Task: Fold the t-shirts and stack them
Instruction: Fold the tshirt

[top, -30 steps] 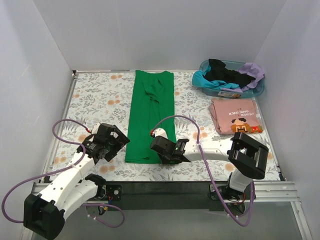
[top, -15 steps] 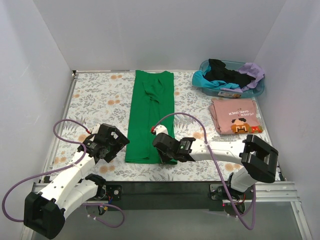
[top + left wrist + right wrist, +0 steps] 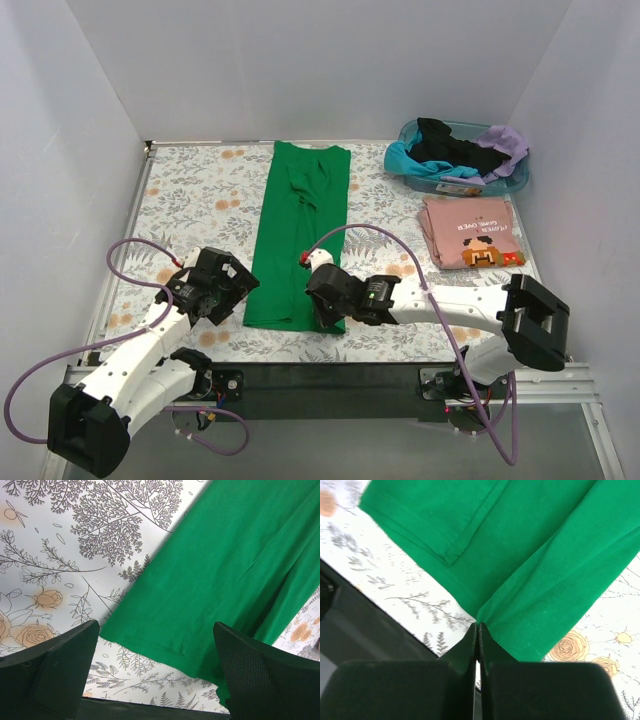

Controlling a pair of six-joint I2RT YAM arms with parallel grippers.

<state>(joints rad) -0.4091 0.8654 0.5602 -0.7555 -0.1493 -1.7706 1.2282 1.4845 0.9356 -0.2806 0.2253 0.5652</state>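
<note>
The plain green t-shirt (image 3: 300, 220) lies folded into a long strip down the middle of the table, its near end slanting left. My right gripper (image 3: 326, 312) is shut on the near right corner of its hem, the cloth pinched between the jaws in the right wrist view (image 3: 478, 626). My left gripper (image 3: 240, 292) is open just left of the near left corner, which lies between its fingers (image 3: 156, 628) without touching them. The salmon-pink t-shirt (image 3: 470, 230) with its small graphic lies folded at the right.
A blue basket (image 3: 515, 180) at the back right holds black (image 3: 445, 145), teal (image 3: 400, 160) and lavender (image 3: 505, 143) shirts. The flowered tablecloth (image 3: 200, 200) covers the table. White walls stand on three sides. The table's dark front edge (image 3: 300, 375) runs just in front of both grippers.
My right gripper has lifted a little with the hem corner, and the shirt's near end has swung left. The right elbow has shifted right. The left arm has barely moved.
</note>
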